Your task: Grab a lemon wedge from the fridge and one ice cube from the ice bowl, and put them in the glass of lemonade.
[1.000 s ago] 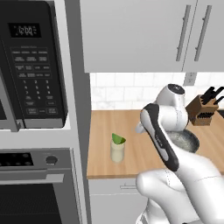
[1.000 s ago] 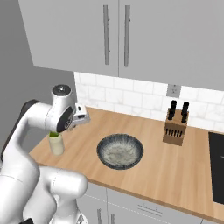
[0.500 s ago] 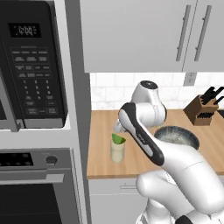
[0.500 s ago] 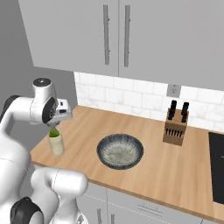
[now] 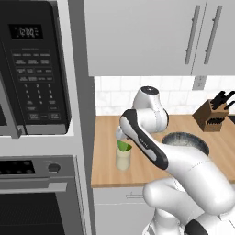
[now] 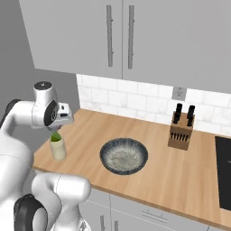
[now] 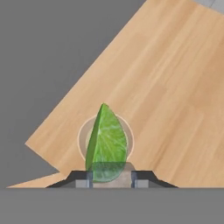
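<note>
The wooden counter (image 6: 180,171) carries a wide grey bowl (image 6: 123,155) near its middle and a knife block (image 6: 180,131) toward the back wall. At the counter's left end stands the small glass of lemonade (image 6: 57,148). Directly over that glass hangs the gripper (image 7: 111,179), its two fingers clamped on an ice cube, the glass already holding the lemon wedge (image 7: 106,144) (green-yellow, pointed tip away from the hand)

Green lemon wedge (image 7: 106,142), speckled grey bowl (image 6: 123,155)
</note>
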You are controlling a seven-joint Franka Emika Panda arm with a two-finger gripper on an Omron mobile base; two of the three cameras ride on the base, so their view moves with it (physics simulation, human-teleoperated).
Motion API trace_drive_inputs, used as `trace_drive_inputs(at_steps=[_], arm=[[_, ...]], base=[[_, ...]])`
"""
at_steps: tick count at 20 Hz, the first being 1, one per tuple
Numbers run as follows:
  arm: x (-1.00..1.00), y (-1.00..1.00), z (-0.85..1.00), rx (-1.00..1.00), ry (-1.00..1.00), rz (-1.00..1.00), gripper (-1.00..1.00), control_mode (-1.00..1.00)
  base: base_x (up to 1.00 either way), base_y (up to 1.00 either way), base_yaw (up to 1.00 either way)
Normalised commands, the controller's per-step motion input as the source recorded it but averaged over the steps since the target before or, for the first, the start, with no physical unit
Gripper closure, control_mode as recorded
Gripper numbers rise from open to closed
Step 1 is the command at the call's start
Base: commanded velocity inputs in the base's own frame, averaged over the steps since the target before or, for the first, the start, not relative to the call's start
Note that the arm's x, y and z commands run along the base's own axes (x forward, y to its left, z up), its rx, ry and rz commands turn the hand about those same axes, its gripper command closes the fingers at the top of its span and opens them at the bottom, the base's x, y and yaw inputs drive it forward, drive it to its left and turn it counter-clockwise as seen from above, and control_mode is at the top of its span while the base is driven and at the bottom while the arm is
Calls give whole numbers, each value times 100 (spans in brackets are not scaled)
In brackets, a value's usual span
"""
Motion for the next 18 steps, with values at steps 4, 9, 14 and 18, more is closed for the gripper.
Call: trace_drive_inputs(at_steps=[4, 9, 14, 18], arm=[[4, 0, 0, 0, 0, 0, 100, -100], [9, 0, 0, 0, 1, 0, 100, -100], [15, 0, 0, 0, 2, 0, 100, -100], [0, 17, 0, 0, 2, -5, 100, -100]], base=[[0, 0, 0], [0, 0, 0], [0, 0, 0], [0, 0, 0]])
